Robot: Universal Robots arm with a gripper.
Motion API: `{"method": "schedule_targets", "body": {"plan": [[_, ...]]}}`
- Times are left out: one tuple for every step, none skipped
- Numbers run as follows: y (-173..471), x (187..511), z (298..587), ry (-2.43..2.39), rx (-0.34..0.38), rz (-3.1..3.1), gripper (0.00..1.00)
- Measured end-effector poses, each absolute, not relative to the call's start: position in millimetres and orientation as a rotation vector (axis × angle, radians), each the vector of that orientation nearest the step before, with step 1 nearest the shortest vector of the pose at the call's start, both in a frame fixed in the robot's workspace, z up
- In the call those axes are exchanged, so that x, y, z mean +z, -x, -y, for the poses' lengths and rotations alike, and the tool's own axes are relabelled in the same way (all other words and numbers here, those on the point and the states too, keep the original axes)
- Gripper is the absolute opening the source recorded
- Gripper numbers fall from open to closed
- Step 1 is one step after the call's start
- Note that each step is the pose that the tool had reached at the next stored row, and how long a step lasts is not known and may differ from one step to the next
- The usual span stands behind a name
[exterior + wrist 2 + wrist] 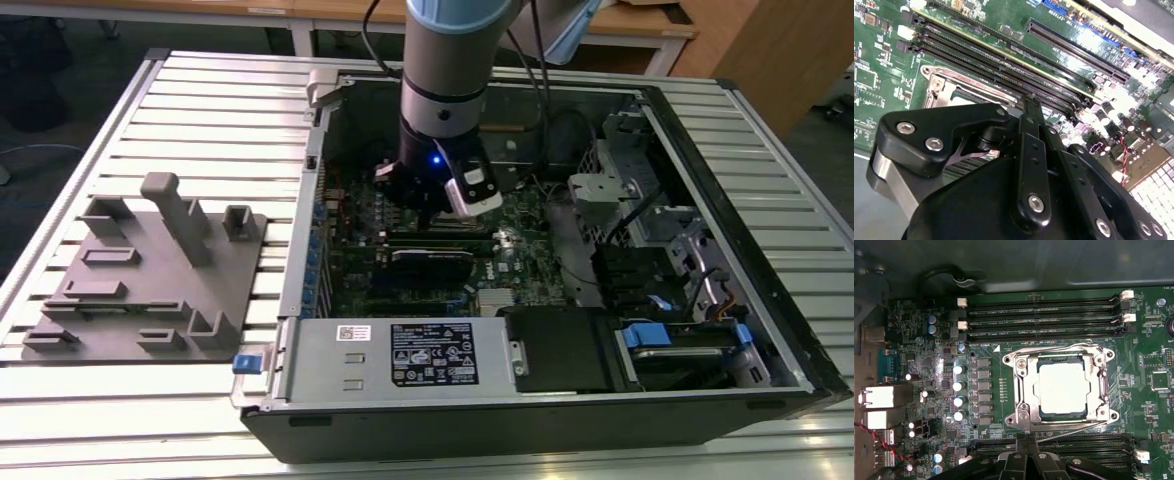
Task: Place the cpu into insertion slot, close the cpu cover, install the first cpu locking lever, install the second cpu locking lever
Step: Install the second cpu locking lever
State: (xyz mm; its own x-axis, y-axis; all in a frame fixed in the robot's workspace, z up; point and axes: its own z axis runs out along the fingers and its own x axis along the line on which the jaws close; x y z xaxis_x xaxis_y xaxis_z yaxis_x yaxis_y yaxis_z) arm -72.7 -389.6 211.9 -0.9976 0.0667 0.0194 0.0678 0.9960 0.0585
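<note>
In the first wrist view the cpu (1063, 388) lies flat in the insertion slot (1040, 413), its pale metal top showing through the window of the cpu cover (1024, 390). The cover lies down over the chip. One thin locking lever (1054, 346) runs along the socket's side toward the upper memory slots. The other lever (1074, 429) slants along the opposite side. My gripper (1026, 441) is shut with nothing between its fingers, its tip just beside the end of that slanted lever. The second wrist view shows the gripper (1030, 102) over the socket frame (954, 82). In the exterior view the gripper (431, 218) reaches down into the case.
Long black memory slots (1044, 315) flank the socket on both sides. A row of capacitors (958, 392) and rear ports (881, 397) stand close by. The open computer case (307, 250) sits on a slatted table, with a grey fixture block (147, 270) to the exterior view's left.
</note>
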Motion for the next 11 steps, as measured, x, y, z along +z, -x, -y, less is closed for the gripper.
{"method": "schedule_targets", "body": {"plan": [[72.7,211.9,389.6,0.105,-0.092,3.121,0.11],[72.8,212.0,389.6,0.105,-0.092,3.121,0.11],[73.0,211.7,389.6,0.105,-0.092,3.121,0.11],[73.4,210.7,389.5,0.105,-0.093,3.121,0.11],[73.8,209.8,389.6,0.105,-0.093,3.121,0.11],[73.8,209.6,389.6,0.105,-0.092,3.121,0.11],[73.8,209.6,389.6,0.105,-0.092,3.121,0.11],[73.8,209.6,389.7,0.105,-0.092,3.121,0.11],[73.8,209.6,389.7,0.105,-0.092,3.121,0.11],[73.8,209.0,389.6,0.105,-0.093,3.121,0.11],[73.9,208.3,389.6,0.105,-0.093,3.121,0.11]]}}
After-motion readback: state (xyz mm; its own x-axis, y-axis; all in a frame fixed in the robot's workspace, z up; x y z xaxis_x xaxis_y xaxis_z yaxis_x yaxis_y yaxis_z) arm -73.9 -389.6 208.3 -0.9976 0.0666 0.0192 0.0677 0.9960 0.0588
